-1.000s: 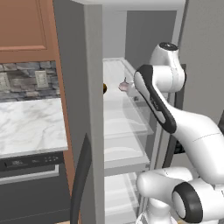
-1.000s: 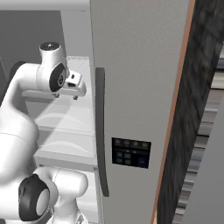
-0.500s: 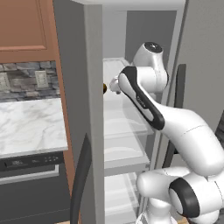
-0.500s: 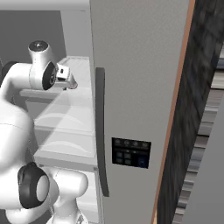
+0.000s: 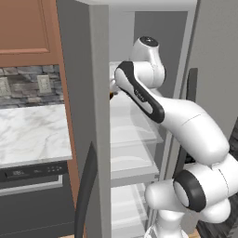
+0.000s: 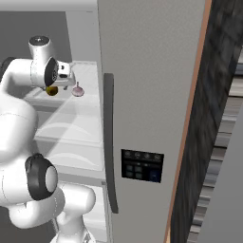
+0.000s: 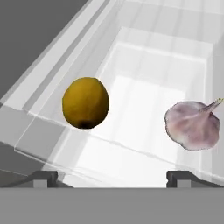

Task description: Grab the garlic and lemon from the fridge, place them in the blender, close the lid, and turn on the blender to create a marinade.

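The lemon (image 7: 85, 103) and garlic (image 7: 193, 125) lie apart on a fridge (image 6: 142, 71) shelf (image 7: 148, 109).

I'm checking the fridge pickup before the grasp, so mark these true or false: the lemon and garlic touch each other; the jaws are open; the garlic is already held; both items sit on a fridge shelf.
1. The lemon and garlic touch: false, a clear gap separates them.
2. The gripper jaws are open: true.
3. The garlic is held: false, it lies free on the shelf.
4. Both sit on a fridge shelf: true.
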Available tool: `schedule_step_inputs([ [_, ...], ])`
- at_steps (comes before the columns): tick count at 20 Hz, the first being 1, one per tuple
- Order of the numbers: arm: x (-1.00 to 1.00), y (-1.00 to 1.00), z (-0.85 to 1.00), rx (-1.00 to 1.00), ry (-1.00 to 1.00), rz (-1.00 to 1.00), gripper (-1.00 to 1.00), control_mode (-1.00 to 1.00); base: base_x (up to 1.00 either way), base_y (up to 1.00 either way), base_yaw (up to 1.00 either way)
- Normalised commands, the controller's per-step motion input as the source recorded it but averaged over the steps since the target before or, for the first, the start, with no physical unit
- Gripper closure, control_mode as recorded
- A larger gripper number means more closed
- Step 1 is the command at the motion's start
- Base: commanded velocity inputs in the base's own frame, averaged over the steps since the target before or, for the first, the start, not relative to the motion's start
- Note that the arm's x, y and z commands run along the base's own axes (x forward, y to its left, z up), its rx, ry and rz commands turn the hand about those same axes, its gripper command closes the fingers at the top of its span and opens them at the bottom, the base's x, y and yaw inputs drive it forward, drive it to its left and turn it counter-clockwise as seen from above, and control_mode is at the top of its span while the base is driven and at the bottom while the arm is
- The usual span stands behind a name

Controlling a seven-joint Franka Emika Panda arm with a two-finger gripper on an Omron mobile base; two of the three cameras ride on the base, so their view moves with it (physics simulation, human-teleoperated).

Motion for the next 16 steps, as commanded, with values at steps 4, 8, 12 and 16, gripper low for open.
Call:
schedule_step_inputs([
  [4,0.22,0.28,-0.25,-0.05,0.01,0.12,-1.0,-1.0,0.0,0.0,0.0],
  [8,0.17,0.39,-0.07,-0.05,0.0,0.09,-1.0,-1.0,0.0,0.0,0.0],
  [12,0.18,0.24,-0.14,-0.05,0.0,0.02,-1.0,-1.0,0.0,0.0,0.0],
  [16,0.23,0.11,-0.14,-0.05,0.0,0.0,-1.0,-1.0,0.0,0.0,0.0],
])
